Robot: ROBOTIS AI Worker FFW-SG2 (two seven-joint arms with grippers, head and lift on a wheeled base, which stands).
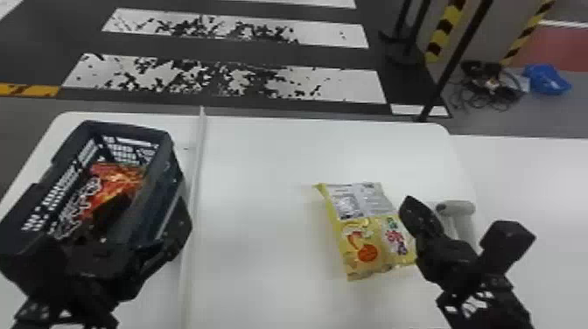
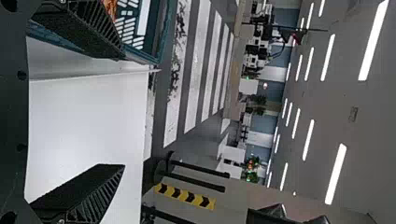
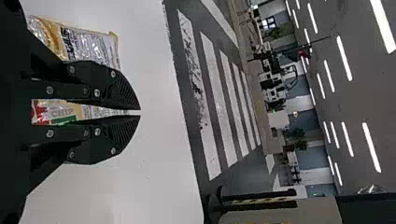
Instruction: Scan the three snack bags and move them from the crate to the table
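A red bag (image 1: 116, 177) lies in the crate (image 1: 127, 127) at the left claw (image 1: 146, 218), gaping and empty. The right claw (image 1: 409, 204), closed on nothing, hangs beside a yellow bag (image 1: 363, 240).

HEAD: high, farther back, looking forward and down on the surface (image 1: 262, 166) | LEFT WRIST: low, close behind left claw (image 1: 154, 203), facing forward, sideways | RIGHT WRIST: same, behind right claw (image 1: 411, 205) | SHARED: surface, striped floor (image 1: 245, 81) in all; crate (image 1: 168, 144) in head, left wrist; yellow bag (image 1: 372, 245) in head, right wrist
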